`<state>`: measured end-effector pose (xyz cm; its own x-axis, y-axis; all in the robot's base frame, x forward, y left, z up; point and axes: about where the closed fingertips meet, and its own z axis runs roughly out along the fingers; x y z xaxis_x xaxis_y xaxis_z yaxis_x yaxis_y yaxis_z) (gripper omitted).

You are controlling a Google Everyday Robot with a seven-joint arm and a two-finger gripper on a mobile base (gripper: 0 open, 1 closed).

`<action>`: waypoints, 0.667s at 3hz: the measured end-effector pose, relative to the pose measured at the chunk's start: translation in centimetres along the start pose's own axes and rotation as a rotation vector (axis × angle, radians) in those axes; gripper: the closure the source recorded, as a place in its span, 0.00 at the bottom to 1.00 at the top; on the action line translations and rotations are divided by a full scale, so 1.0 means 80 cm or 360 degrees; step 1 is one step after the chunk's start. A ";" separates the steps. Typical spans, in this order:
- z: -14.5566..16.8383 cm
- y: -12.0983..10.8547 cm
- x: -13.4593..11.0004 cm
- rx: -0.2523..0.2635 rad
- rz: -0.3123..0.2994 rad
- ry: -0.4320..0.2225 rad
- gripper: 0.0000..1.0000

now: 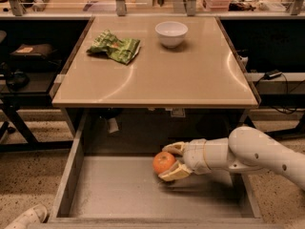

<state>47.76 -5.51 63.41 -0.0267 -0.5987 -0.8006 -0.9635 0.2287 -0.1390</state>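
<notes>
An orange point(164, 162) sits between the two tan fingers of my gripper point(169, 161), inside the open grey drawer point(71, 175) below the table. One finger lies above the fruit and one below it, and both are letting go of it. My white arm point(257, 156) reaches into the drawer from the right. The orange sits on the drawer floor, near its middle.
The tan tabletop point(190, 75) above the drawer carries a white bowl point(171, 33) at the back and a green chip bag point(114, 46) at the back left. Dark shelves with cables stand on either side. A white object point(24, 217) lies at the bottom left.
</notes>
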 end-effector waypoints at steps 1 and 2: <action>0.000 0.000 0.000 0.0000 0.0000 0.0000 0.20; 0.000 0.000 0.000 0.0000 0.0000 0.0000 0.00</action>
<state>47.76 -5.51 63.41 -0.0266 -0.5986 -0.8006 -0.9635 0.2286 -0.1389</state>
